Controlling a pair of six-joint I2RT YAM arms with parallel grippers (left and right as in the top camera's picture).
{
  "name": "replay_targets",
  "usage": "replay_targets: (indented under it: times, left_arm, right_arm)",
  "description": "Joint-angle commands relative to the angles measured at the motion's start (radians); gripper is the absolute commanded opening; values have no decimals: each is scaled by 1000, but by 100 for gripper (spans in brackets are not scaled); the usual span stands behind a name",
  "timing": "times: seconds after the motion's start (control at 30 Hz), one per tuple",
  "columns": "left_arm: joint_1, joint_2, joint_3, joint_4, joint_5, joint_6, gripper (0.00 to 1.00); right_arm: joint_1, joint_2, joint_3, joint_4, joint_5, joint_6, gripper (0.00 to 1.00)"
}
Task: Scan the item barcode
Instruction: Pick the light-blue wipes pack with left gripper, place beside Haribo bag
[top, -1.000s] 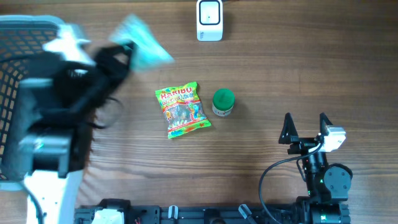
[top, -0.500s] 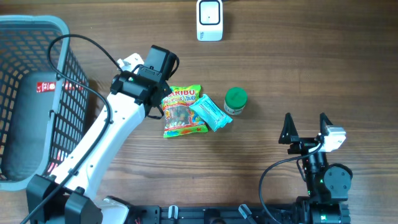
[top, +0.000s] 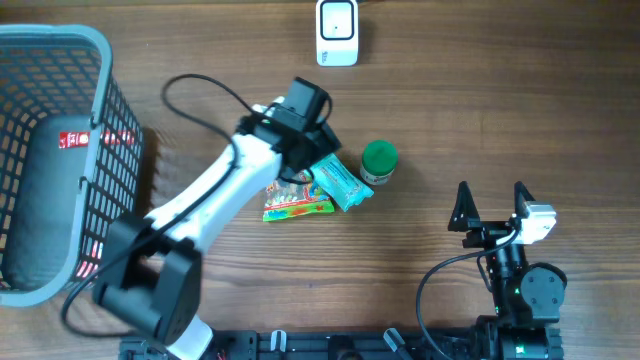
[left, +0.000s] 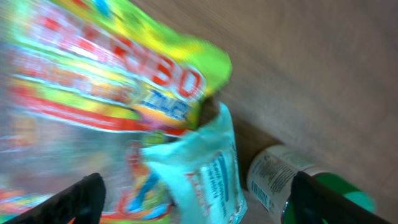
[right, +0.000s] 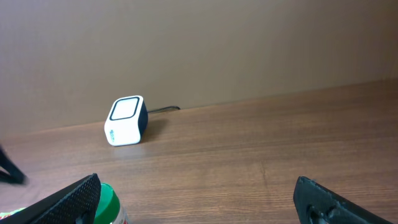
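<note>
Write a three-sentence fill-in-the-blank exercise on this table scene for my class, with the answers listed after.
1. The jar beside the teal packet has a ____ lid.
2. The teal packet lies partly on a sweets bag branded ____.
3. The right gripper stands ____, holding nothing.
Answers: green; Haribo; open.

I have the left arm stretched diagonally forward and to the right, wrist tipped downward and the left gripper spread wide, while the right arm sits folded near its base, the right gripper fully parted and pointing forward.
</note>
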Motion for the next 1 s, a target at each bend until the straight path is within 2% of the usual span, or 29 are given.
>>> replay_targets:
  times: [0.0, 0.1, 0.13, 0.2, 0.3, 0.43, 0.6, 0.97]
  left_arm:
    - [-42, 103, -8, 44, 108, -12, 85]
    - [-49, 158, -8, 45, 108, -12, 75]
    - [-49, 168, -8, 45, 108, -12, 66]
    - [-49, 170, -8, 46, 108, -12, 45]
    - [-47, 170, -8, 46, 108, -12, 4]
    - [-29, 143, 1, 45, 108, 1, 4]
    - [-17, 21, 41, 34, 110, 68, 4]
    - [-165, 14, 20, -12, 105, 97, 4]
  right_arm:
    - [4, -4, -1, 2, 10, 6, 100]
    - [4, -4, -1, 2, 10, 6, 100]
    - [4, -4, -1, 2, 10, 6, 100]
    - [4, -4, -1, 2, 10, 6, 100]
    - [4, -4, -1, 2, 10, 6, 100]
    - [4, -4, -1, 2, 10, 6, 100]
    - [4, -4, -1, 2, 10, 6, 100]
    - [4, -4, -1, 2, 10, 5, 100]
